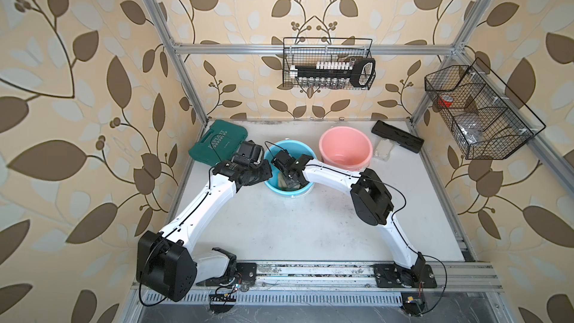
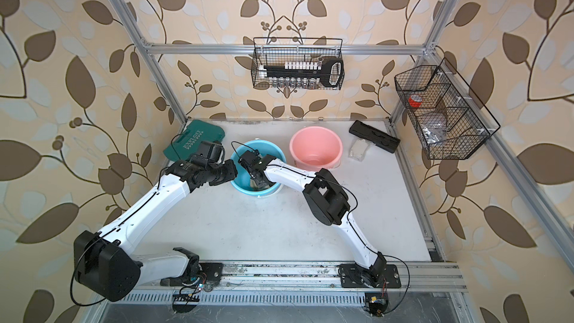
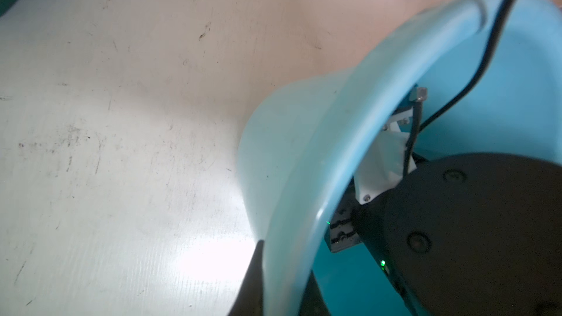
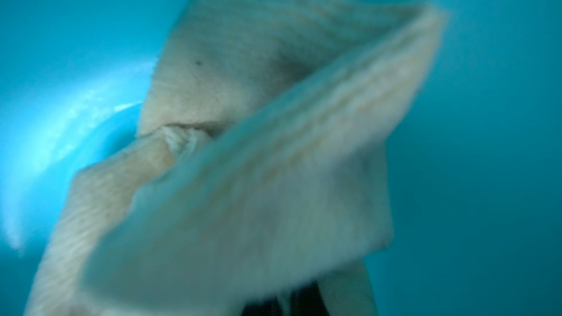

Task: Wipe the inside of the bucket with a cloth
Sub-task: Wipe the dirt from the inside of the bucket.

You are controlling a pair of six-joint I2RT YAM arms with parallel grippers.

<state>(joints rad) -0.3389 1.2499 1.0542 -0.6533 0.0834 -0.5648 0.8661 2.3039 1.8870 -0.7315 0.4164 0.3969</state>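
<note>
Case of green plastic point(image 1: 222, 142) is seen far left. Next, the blue bucket point(image 1: 295, 147) is gripped at its rim by the left gripper point(image 3: 284, 262), clamped across the wall. Inside it, the cloth point(image 4: 243, 177) is pinched by the right gripper point(image 1: 292, 184), clamped shut. A pink bucket point(image 1: 344, 147) is set just to the right.

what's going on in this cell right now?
Bucket wiping, mid-task. The left gripper is clamped on the rim of the blue bucket, holding it steady. The right gripper is down inside it, shut on the cloth, folded over near the bottom. The pink bucket stands beside it, with neither arm at it.
</note>
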